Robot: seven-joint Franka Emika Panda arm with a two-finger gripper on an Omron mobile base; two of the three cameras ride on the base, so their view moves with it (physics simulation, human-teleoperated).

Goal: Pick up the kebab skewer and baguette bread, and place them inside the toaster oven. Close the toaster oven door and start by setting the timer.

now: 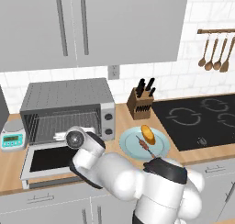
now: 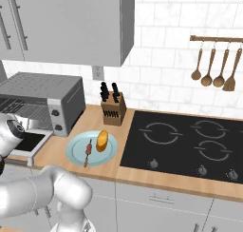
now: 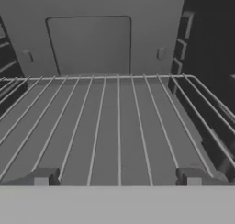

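Spread gripper (image 3: 117, 178), its body hidden behind the arm from the base, faces the toaster oven (image 1: 69, 99) and its thin wire rack (image 3: 114, 126).

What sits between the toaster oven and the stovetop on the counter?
Between the toaster oven and the stovetop, the right base view shows a knife block at the back and a blue plate carrying the skewer and baguette.

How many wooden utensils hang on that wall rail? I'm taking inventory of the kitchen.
4, side by side on the rail right of the cupboards, above the cooktop: spoon, spoon, spoon, spatula. None look hidden.
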